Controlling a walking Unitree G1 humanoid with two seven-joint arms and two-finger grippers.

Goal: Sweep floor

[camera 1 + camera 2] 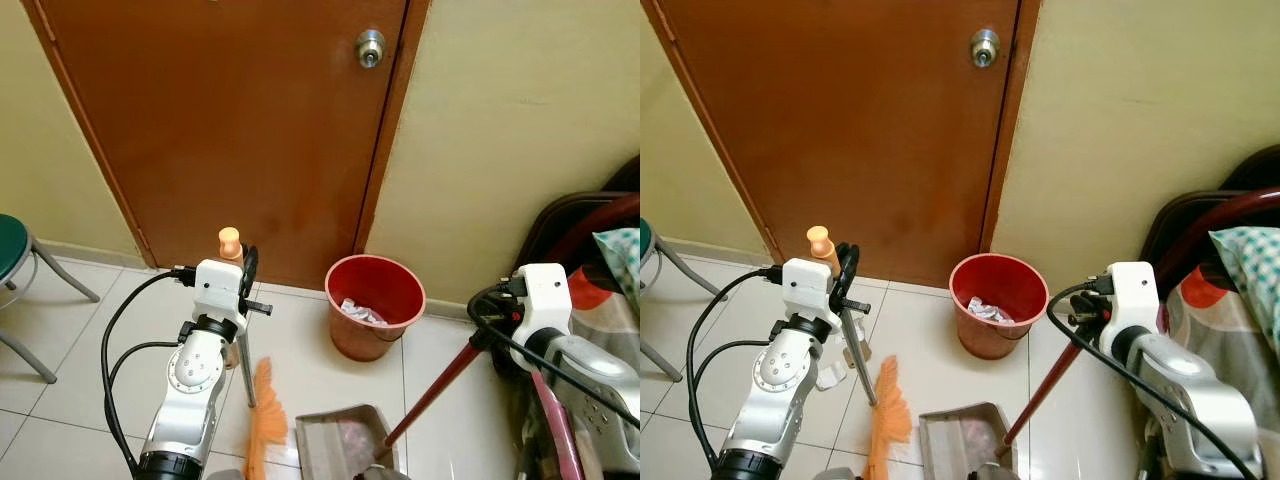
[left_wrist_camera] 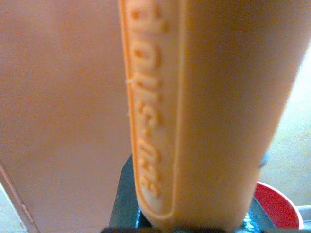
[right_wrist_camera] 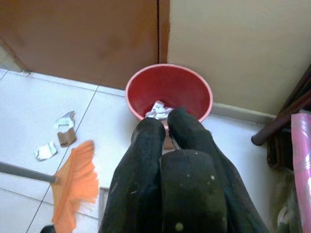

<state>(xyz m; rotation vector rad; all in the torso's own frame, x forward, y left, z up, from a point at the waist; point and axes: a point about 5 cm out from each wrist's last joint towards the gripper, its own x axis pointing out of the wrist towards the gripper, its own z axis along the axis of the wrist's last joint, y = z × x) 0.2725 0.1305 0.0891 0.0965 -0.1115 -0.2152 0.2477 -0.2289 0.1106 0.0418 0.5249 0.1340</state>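
While the left hand point(image 1: 243, 272) grips the broom point(image 1: 264, 425) near its orange top end, the head views show the grey shaft slanting down and toward the robot's right, ending in orange bristles on the tiled floor point(image 1: 60, 340). Just beside the bristles, on their right, lies the grey dustpan point(image 1: 340, 438) with only a pale pinkish sheen in it. Its long dark red handle rises on a slant to the right hand point(image 1: 490, 312), which is closed around it. Behind the dustpan, against the brown door point(image 1: 230, 130), stands a red bin point(image 1: 375, 305) holding crumpled white paper. In the right eye view a few scraps point(image 1: 835, 372) lie on the floor left of the broom shaft, on the far side of it from the dustpan, so the left arm is the nearer one and the next stroke probably has to draw them rightward.

From the left wrist, the orange grip point(image 2: 204, 111) with raised lettering stands clamped between the fingers, a sliver of the bin at one corner.

From the right wrist, both black fingers point(image 3: 146, 160) lie close together, pointing at the bin, with the bristles and three scraps, white and brown, off to one side.
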